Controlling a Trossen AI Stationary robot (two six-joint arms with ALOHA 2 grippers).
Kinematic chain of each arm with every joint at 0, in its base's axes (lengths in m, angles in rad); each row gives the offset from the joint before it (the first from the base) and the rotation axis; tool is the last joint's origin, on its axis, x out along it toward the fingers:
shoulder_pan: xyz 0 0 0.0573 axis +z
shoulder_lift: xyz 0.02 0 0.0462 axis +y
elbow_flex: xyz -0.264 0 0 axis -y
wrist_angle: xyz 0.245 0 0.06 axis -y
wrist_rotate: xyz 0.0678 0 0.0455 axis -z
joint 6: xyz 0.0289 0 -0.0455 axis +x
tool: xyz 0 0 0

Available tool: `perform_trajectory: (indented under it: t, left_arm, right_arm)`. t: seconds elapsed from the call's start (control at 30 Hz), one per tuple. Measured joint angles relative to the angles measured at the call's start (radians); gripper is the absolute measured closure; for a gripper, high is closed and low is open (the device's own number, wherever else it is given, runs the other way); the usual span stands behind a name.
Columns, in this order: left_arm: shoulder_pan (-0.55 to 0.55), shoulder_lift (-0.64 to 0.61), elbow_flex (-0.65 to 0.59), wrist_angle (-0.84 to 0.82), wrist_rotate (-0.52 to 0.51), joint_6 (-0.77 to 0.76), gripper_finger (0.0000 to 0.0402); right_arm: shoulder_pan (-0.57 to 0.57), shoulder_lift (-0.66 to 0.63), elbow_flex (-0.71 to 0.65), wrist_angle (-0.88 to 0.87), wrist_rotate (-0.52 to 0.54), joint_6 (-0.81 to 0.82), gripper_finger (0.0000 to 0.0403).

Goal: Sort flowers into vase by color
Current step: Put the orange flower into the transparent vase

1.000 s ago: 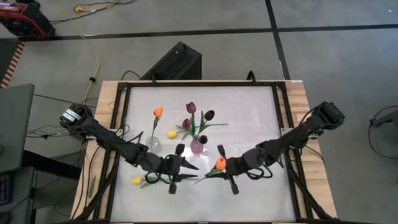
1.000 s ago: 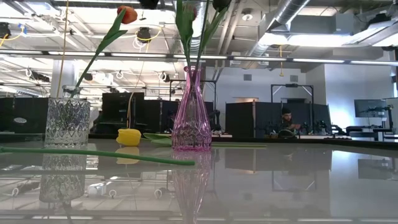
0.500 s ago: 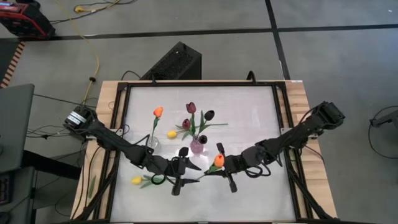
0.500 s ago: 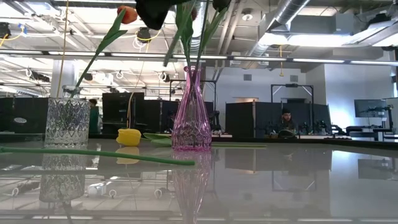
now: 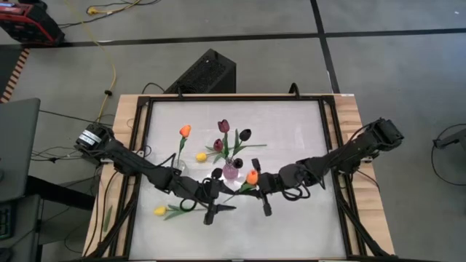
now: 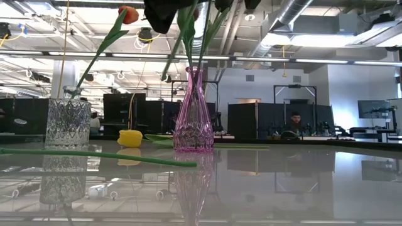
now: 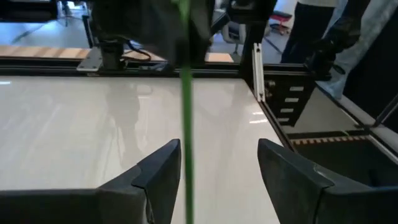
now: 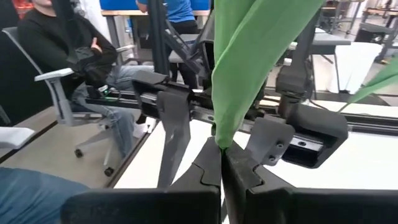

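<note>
Orange-headed artificial tulip [image 5: 251, 177] on its thin green stem — pinched in the right end effector [image 5: 259, 186] beside the pink ribbed glass vase [image 5: 231, 171]; left end effector [image 5: 218, 193] released, fingers apart above the white counter [image 5: 291, 131].

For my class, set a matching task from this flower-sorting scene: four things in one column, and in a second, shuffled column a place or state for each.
Things:
1. right gripper
2. left gripper
3. pink vase
4. yellow tulip nearest the left arm

Places or states:
A. lying flat on the table
B. holds dark maroon tulips
C. fingers open, a green stem between them
D. shut on an orange tulip's stem

Pairs: 1-D, 2-C, 3-B, 4-A
</note>
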Motion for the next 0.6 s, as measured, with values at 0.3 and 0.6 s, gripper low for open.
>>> perform_trajectory:
  t: [0.3,0.6]
  left_arm:
    - [0.014,0.0,0.0,-0.004,0.014,0.013,0.03]
    - [0.019,0.0,0.0,0.001,0.009,0.034,0.0399]
  right_arm:
    - [-0.005,0.0,0.001,-0.036,-0.002,0.003,0.038]
    - [0.0,0.0,0.001,-0.019,-0.008,0.002,0.0354]
